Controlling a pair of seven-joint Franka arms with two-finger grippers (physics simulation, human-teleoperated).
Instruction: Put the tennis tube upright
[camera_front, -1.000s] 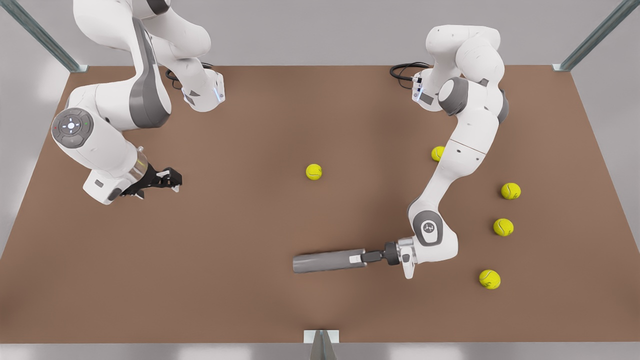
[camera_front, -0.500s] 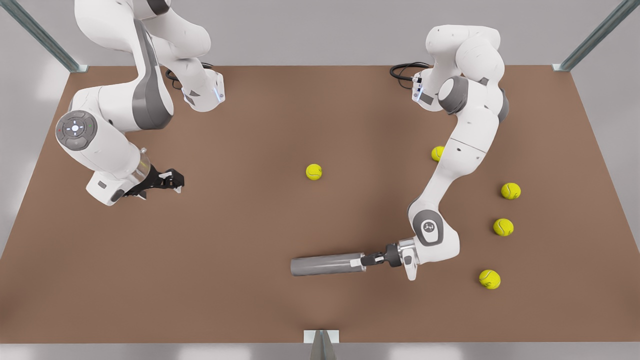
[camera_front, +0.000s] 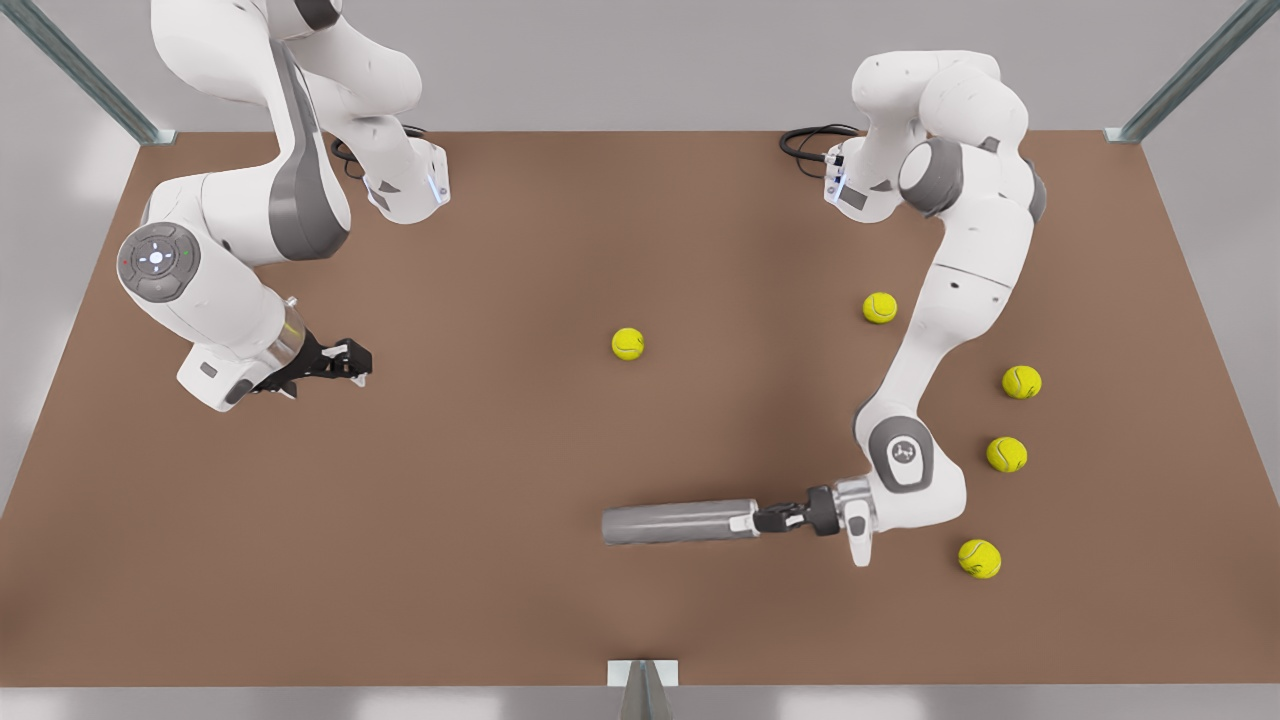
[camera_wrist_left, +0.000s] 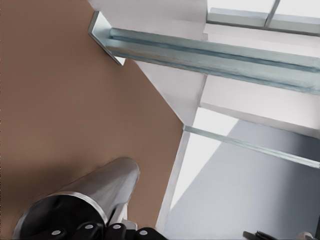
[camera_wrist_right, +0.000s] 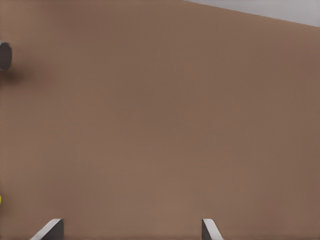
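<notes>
The tennis tube (camera_front: 675, 522) lies on its side on the brown table (camera_front: 480, 500), near the front edge, as a plain grey cylinder. My left gripper (camera_front: 748, 520) is at the end of the tube nearer the front view's right, shut on its rim. In the left wrist view the tube (camera_wrist_left: 95, 190) runs away from the camera, its metallic rim and dark inside just by my black fingers (camera_wrist_left: 112, 229). My right gripper (camera_front: 355, 365) waits at the front view's left, well away from the tube, fingers open over bare table (camera_wrist_right: 150, 125).
Several yellow-green tennis balls lie loose: one mid-table (camera_front: 628, 343), one beside the left arm's forearm (camera_front: 879, 307), three at the front view's right (camera_front: 1021, 381) (camera_front: 1006, 454) (camera_front: 979, 558). Metal frame posts stand at the table's corners (camera_front: 150, 130).
My left arm has shifted toward the front view's right, dragging the tube with it and uncovering the ball behind its forearm. The right arm crept slightly.
</notes>
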